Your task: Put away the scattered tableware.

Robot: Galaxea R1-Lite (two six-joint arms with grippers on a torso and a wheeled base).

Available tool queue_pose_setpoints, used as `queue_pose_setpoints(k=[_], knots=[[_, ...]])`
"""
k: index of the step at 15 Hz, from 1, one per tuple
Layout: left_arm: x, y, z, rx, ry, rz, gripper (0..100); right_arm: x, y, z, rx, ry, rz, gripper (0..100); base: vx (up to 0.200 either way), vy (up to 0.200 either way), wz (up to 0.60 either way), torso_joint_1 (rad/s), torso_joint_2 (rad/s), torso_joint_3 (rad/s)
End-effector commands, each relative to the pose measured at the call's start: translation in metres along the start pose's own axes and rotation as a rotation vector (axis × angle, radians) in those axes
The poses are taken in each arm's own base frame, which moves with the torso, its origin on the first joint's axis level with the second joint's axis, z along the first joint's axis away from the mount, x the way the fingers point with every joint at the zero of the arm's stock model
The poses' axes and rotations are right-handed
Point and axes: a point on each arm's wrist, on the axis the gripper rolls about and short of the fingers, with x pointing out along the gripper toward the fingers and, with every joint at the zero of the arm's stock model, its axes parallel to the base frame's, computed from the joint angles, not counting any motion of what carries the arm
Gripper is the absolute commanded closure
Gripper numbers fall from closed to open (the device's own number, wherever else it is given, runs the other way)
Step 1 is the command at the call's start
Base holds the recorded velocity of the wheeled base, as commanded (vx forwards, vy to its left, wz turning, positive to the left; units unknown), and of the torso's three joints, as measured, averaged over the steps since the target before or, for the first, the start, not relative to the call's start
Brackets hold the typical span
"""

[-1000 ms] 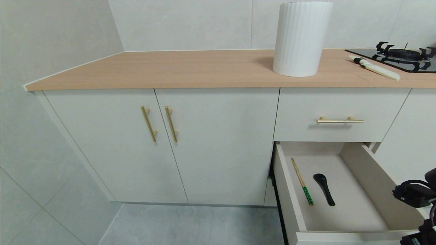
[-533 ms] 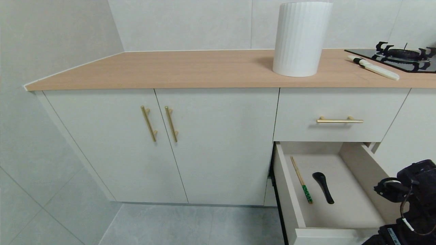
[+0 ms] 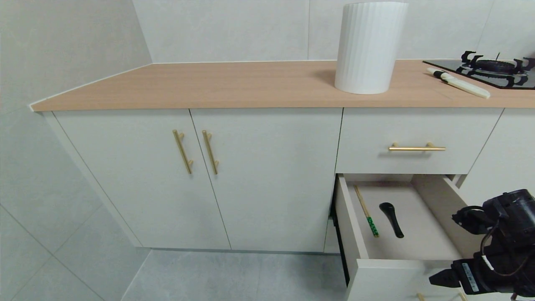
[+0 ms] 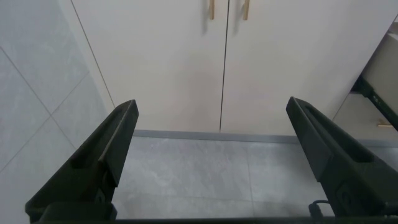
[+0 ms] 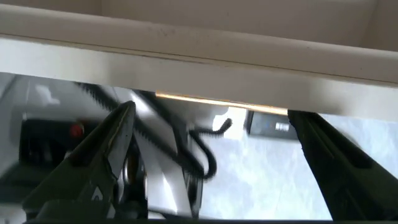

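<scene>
Black spoon [image 3: 391,219] and chopsticks [image 3: 365,211] lie in the open drawer [image 3: 350,221]. Jaws of the left gripper [image 4: 211,155] and right gripper [image 5: 211,162] are spread

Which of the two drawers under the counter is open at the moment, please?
The lower drawer: it is pulled out, with chopsticks and a black spoon lying inside. The upper drawer sits flush, shut.

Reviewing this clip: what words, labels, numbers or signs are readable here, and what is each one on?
No text can be read.
White sticker on the right arm: print too small to read.
Dark tag in the right wrist view: blurred.
White ribbed container, knife, chopsticks, black spoon: no markings seen.
</scene>
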Motion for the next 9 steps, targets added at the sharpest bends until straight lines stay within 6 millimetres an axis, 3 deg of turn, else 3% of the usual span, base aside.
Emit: queue_pose_setpoints(k=[1, 9], knots=[[0.0, 0.0, 0.0, 0.0, 0.0, 0.0, 0, 0.013, 0.001, 0.009, -0.002, -0.023, -0.002, 0, 0.0, 0.0, 0.0, 0.0, 0.0, 0.0], [0.0, 0.0, 0.0, 0.0, 0.0, 0.0, 0, 0.067, 0.002, 0.073, 0.01, -0.177, -0.047, 0, 0.0, 0.0, 0.0, 0.0, 0.0, 0.0]])
